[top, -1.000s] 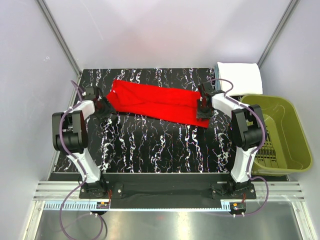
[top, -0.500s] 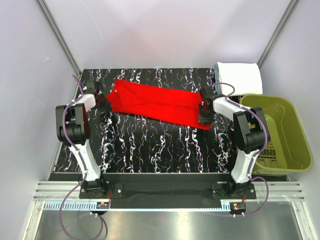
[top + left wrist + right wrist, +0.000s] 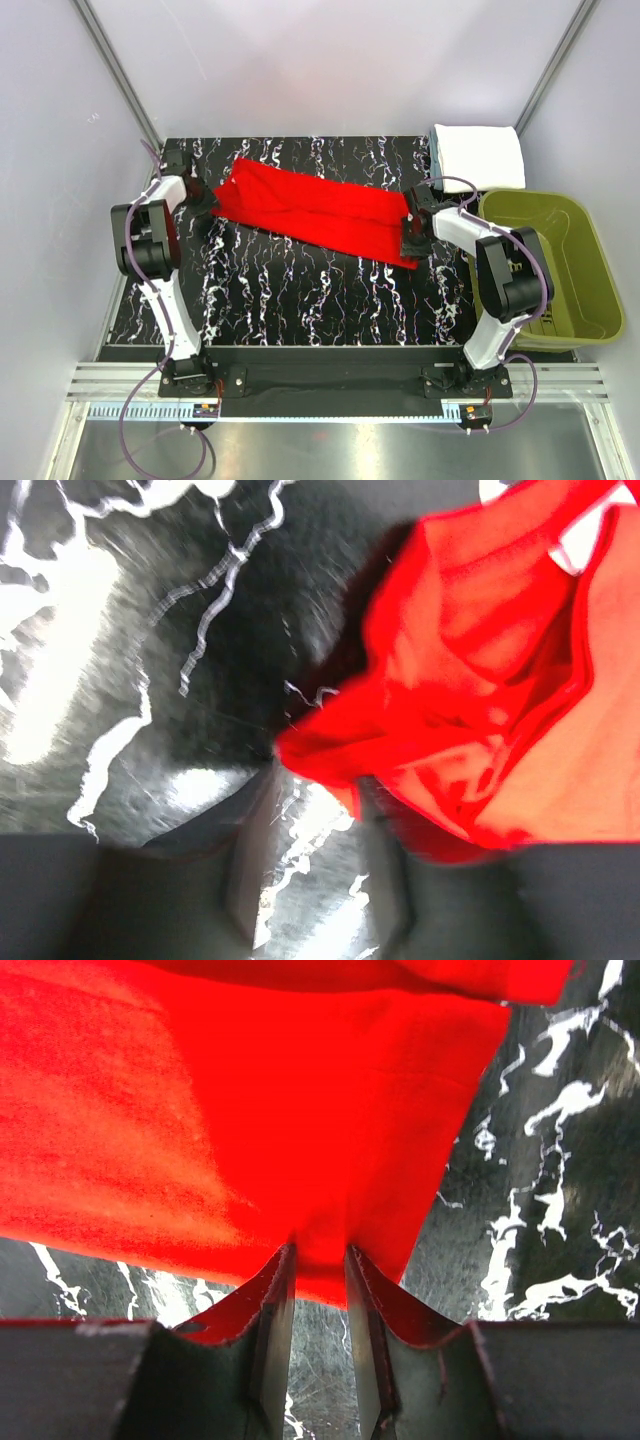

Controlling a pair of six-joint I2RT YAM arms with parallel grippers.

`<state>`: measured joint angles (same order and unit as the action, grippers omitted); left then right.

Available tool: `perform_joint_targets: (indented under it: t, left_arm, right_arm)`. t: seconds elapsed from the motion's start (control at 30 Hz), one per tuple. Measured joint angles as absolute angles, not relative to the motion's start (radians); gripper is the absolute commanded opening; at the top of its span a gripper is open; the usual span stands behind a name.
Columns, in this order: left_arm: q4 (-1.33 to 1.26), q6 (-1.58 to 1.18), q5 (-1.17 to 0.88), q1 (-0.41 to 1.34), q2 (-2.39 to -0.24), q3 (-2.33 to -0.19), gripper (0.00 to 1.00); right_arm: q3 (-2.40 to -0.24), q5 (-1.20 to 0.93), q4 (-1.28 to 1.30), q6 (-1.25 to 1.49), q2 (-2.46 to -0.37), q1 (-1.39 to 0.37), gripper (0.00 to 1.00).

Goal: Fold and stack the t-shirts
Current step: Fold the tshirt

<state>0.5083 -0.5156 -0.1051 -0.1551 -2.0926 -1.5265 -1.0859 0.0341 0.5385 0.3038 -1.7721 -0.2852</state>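
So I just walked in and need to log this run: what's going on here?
Two robot arms are working on a red t-shirt, which lies as a long folded strip across the black table. The right gripper is on its right end with parted fingers. The left gripper is at the left end, but that wrist view is blurred, so a grip can't be confirmed. A folded white t-shirt sits at the far right corner, beside an olive basket.

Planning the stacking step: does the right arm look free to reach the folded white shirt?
Likely not yet: right gripper is pressing on the red t-shirt; otherwise the path to the white shirt looks clear.
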Motion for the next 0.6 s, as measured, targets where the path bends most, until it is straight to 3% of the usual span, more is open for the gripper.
perform_joint_targets:
  t: [0.4,0.6]
  left_arm:
    - [0.585,-0.478,0.007,-0.161,-2.05,-1.542,0.54]
    - [0.535,-0.472,-0.093,-0.11,-1.969,-1.542,0.55]
  right_arm:
    - [-1.036,0.024,0.601,0.36,-1.668,-0.308,0.35]
    - [-1.102,0.025,0.653,0.359,-1.65,-0.31,0.35]
